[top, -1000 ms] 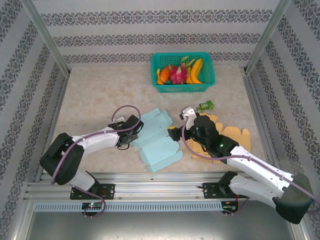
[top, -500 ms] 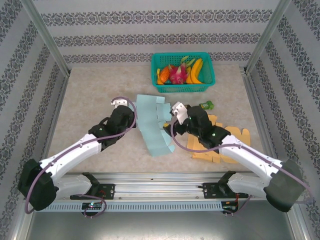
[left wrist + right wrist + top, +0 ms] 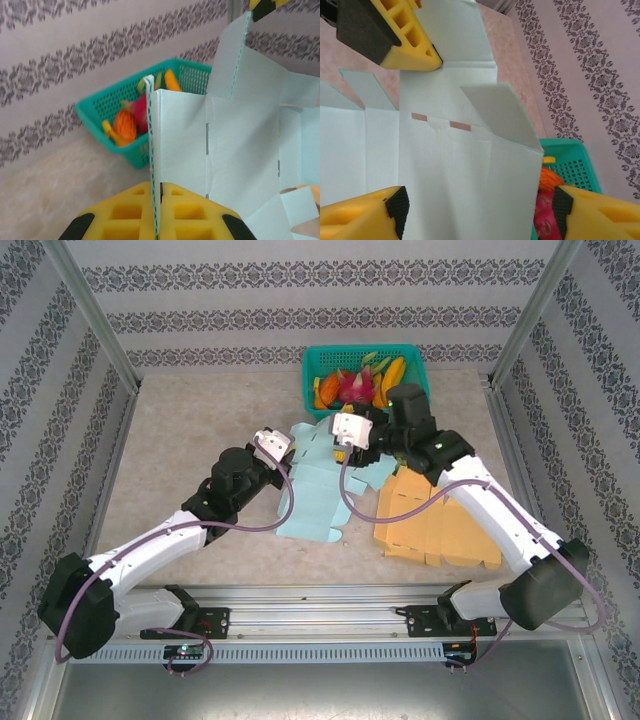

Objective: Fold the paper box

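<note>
- Two end effectors. The left end effector is closed, its yellow fingers pinching one edge of the light blue paper box blank.
- The right end effector stands with its fingers wide apart on either side of a panel of the same sheet, not clamping it.
- One blue blank, partly unfolded. It is lifted between the two arms at the middle of the worktop, with its lower edge near the surface.
- One flat pile of orange cardboard cut-outs lies just right of the blank; the number of sheets cannot be told.
- One teal plastic mesh basket sits at the far edge, holding several fruits in orange, pink and yellow.
- The beige marbled worktop carries everything.
- Pale walls with dark ornamental stripes and two slanted aluminium posts enclose it.
</note>
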You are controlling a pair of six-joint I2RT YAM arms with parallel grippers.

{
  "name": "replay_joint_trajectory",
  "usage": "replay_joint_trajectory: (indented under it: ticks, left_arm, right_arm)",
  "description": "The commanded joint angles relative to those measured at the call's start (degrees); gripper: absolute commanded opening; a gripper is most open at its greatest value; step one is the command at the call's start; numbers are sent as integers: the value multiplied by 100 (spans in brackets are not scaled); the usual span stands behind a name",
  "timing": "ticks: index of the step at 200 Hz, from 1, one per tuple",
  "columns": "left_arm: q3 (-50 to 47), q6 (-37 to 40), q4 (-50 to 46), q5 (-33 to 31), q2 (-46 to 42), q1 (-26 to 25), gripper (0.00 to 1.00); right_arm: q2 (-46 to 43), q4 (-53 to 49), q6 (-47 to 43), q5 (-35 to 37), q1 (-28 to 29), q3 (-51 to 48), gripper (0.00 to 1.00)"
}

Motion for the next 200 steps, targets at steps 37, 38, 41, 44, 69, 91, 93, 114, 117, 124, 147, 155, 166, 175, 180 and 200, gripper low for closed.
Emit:
replay_joint_trajectory:
  ticks: [37, 38, 41, 44, 69, 91, 93, 114, 117, 124, 147, 155, 166, 175, 180, 200]
  left_arm:
    - [-373, 566, 1524, 690, 203, 134, 0]
    - [-380, 573, 1540, 680, 194, 137, 0]
    - [-406, 579, 1587, 650, 189, 135, 0]
    - [-427, 588, 1624, 636, 178, 140, 0]
    - [-514, 672, 1677, 562, 141, 141, 0]
    - [-607, 643, 1817, 487, 138, 141, 0]
    - [-618, 636, 1832, 481, 136, 141, 0]
    - [-668, 595, 1929, 470, 118, 141, 0]
    - [-666, 602, 1925, 464, 117, 141, 0]
    - [-651, 607, 1910, 436, 112, 141, 0]
    - [-650, 655, 1893, 358, 76, 141, 0]
    - [-651, 659, 1898, 347, 74, 141, 0]
    - [-668, 655, 1907, 347, 58, 141, 0]
    - [-666, 643, 1933, 349, 62, 141, 0]
    - [-666, 642, 1938, 345, 62, 141, 0]
    - [-674, 632, 1942, 353, 40, 141, 0]
  right_arm:
    - [587, -1750, -960, -183, -256, 1472, 61]
    - [606, -1774, -958, -171, -258, 1503, 61]
    - [652, -1859, -957, -144, -265, 1574, 60]
    - [704, -1943, -965, -116, -268, 1650, 60]
    - [1095, -2520, -1037, 38, -261, 2098, 56]
    - [1203, -2458, -1036, 136, -298, 2048, 56]
    - [1211, -2446, -1036, 139, -306, 2040, 56]
    - [1290, -2505, -993, 151, -435, 2025, 55]
    - [1292, -2535, -992, 147, -457, 2024, 55]
    - [1302, -2580, -992, 140, -489, 2010, 54]
    - [1318, -2769, -1109, 177, -570, 1978, 47]
    - [1323, -2839, -1130, 176, -596, 1995, 46]
    - [1337, -2952, -1160, 181, -627, 2016, 44]
    - [1360, -3045, -1195, 177, -650, 2047, 42]
    - [1372, -3100, -1210, 177, -662, 2058, 42]
    - [1415, -3238, -1223, 160, -711, 2087, 39]
